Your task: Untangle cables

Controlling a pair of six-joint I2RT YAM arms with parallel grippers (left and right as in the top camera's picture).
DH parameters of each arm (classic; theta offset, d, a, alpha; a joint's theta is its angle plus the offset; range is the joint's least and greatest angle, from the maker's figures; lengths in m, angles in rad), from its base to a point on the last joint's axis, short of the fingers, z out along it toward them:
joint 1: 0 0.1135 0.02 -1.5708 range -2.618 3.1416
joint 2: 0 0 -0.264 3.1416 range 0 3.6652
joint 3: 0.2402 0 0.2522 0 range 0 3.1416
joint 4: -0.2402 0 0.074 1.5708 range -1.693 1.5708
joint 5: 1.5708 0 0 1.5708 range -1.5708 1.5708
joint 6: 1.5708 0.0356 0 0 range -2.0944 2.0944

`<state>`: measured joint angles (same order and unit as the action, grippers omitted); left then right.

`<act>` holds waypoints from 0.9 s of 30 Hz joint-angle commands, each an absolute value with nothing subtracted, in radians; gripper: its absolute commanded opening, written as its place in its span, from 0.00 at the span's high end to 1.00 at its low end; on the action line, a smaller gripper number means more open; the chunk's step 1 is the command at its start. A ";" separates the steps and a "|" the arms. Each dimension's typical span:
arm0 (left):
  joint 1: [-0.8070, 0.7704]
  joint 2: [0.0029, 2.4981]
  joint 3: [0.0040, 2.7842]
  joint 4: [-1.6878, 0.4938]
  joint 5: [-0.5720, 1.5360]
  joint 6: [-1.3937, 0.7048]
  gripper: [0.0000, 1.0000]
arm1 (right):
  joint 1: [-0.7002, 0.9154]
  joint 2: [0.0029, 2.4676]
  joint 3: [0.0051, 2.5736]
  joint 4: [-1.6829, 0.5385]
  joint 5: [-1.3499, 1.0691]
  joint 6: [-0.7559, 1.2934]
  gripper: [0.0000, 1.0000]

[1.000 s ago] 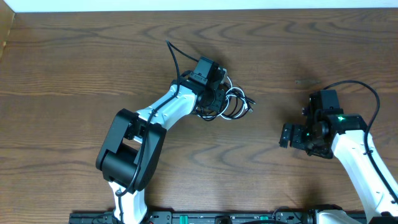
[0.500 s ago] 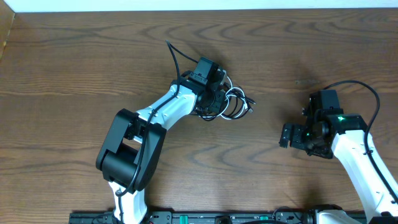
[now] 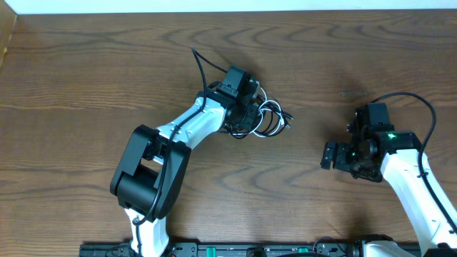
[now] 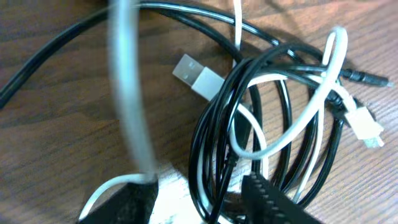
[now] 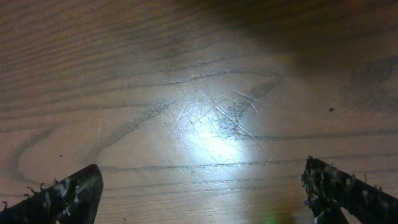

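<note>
None separated: thin black and white charging cables (image 4: 211, 124) lie in one knotted bundle; left gripper (image 4: 196, 186) spread astride it, right gripper (image 5: 201, 168) spread, empty

Evenly, softly lit from above in the overhead view; sharp throughout, with only faint, short shadows on the tabletop (image 3: 86, 64) beside the left arm (image 3: 187, 127). In the left wrist view, heavily blurred on the white cable (image 4: 127, 93) nearest the lens, crisper on the black cables (image 4: 211, 130) and the plug (image 4: 196, 73), with white glare on the wood at the bottom. Dim in the right wrist view, with a bright glare patch mid-frame, deep shadow at upper right, and in focus on the fingertips (image 5: 62, 193) of the right gripper (image 5: 200, 174).
</note>
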<state>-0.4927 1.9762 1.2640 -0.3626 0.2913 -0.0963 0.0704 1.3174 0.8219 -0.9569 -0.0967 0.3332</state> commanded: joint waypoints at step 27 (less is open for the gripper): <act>-0.460 1.873 1.261 -0.540 0.303 -0.088 0.84 | 0.071 1.316 0.836 -0.958 -0.088 0.347 0.01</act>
<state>-0.4847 1.9602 1.2640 -0.5228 0.2943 -0.0971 0.0704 1.3174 0.8219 -0.9569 -0.0963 0.3336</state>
